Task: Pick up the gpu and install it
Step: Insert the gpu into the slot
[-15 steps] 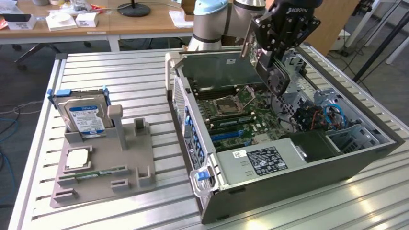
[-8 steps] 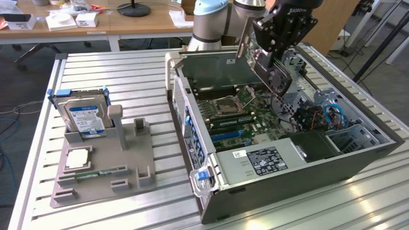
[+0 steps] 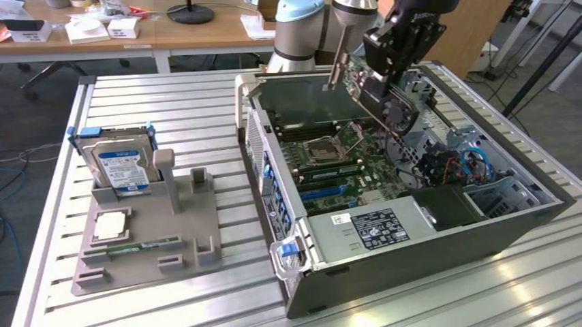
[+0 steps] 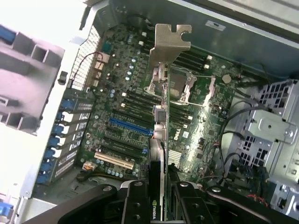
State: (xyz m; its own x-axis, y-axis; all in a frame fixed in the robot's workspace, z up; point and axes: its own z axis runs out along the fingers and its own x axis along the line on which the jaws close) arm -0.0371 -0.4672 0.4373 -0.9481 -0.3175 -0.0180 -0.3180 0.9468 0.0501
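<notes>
Your hand (image 3: 393,71) holds the gpu (image 3: 389,102) up over the open computer case (image 3: 409,272) on the table (image 3: 173,95). The gpu is tilted and sits above the motherboard (image 3: 332,160).

Wrist view: the gpu is seen edge-on, with its silvery bracket (image 4: 170,42) at the far end. Your fingers (image 4: 135,205) are clamped on both faces at the near end. The blue slot (image 4: 128,127) lies just beside the gpu's line.

Well apart from the hand, a grey fixture (image 3: 182,225) holds the hard drive (image 3: 123,167).

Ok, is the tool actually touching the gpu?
Touching: the wrist view shows the tool clamped on both faces of the gpu.
</notes>
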